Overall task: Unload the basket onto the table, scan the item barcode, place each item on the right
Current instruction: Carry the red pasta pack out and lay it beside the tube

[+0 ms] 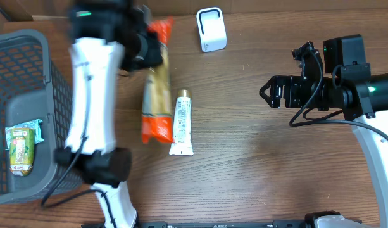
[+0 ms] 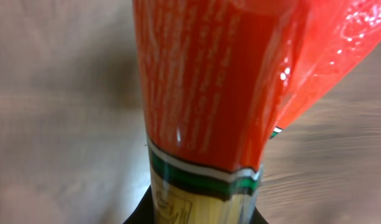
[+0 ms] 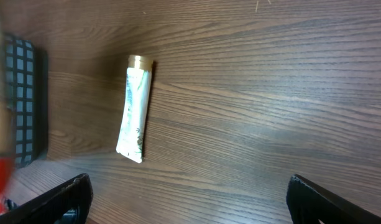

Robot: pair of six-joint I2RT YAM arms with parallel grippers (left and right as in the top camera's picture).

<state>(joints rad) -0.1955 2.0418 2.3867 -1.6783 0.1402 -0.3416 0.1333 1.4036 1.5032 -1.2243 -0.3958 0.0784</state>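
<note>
The item is a long pasta packet [image 1: 157, 95] with orange-red ends and a yellow middle, held in the air lengthwise left of the table's centre. My left gripper [image 1: 147, 48] is shut on its far part. In the left wrist view the packet [image 2: 209, 93] fills the frame, with the black jaws of the left gripper [image 2: 199, 219] hugging its yellow section at the bottom edge. No barcode shows. A white scanner [image 1: 211, 29] stands at the back, right of the packet. My right gripper [image 1: 265, 92] hovers open at the right, with nothing between its fingers [image 3: 71, 198].
A white tube [image 1: 181, 120] with a gold cap lies just right of the packet, also in the right wrist view [image 3: 135, 118]. A grey mesh basket [image 1: 29, 39] at the left edge holds a green packet [image 1: 21, 149]; the basket's wall [image 3: 25, 99] shows in the right wrist view.
</note>
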